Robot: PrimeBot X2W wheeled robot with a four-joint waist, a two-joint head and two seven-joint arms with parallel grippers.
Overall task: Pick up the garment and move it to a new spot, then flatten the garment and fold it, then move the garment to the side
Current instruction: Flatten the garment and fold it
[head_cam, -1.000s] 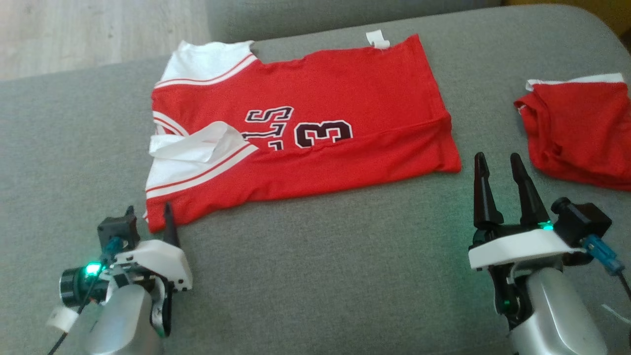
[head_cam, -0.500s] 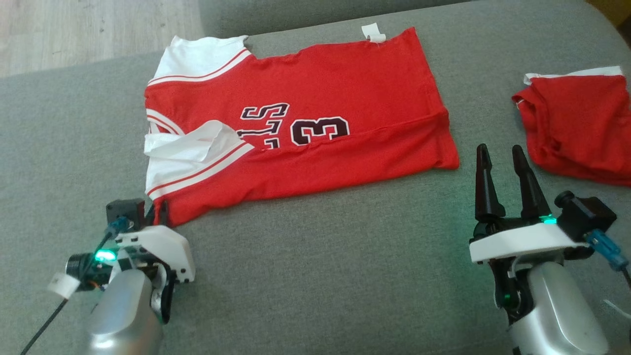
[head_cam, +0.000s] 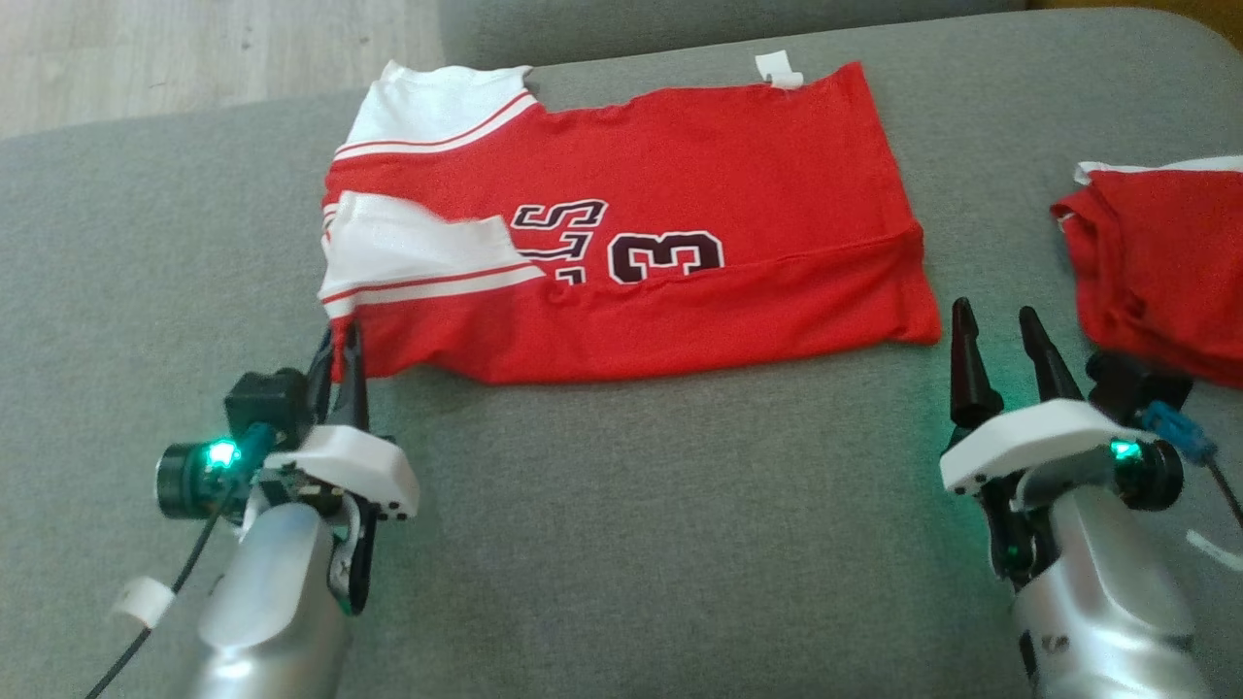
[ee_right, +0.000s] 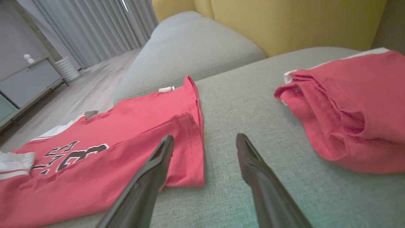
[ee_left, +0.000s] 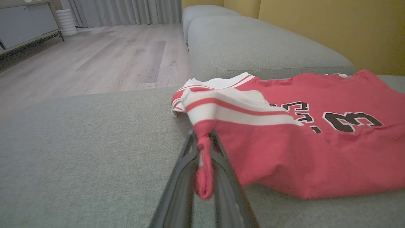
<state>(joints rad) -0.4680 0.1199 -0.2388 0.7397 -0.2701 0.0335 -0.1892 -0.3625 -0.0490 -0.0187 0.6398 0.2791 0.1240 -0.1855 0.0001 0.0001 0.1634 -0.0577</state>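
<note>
My L gripper is clamped on the red jersey corner, sofa underneath; R gripper spread wide, empty.

Red garments: two, a jersey and a second red garment to its right.
White sleeves on the jersey: two.
White label tab: one, at the jersey's far edge.
Grippers: two, the left gripper and the right gripper.
Fingers: four, two on each gripper.
Grey sofa cushions in the head view: two, the near cushion under both garments and a far cushion beyond it.
Grey cabinet: one.
</note>
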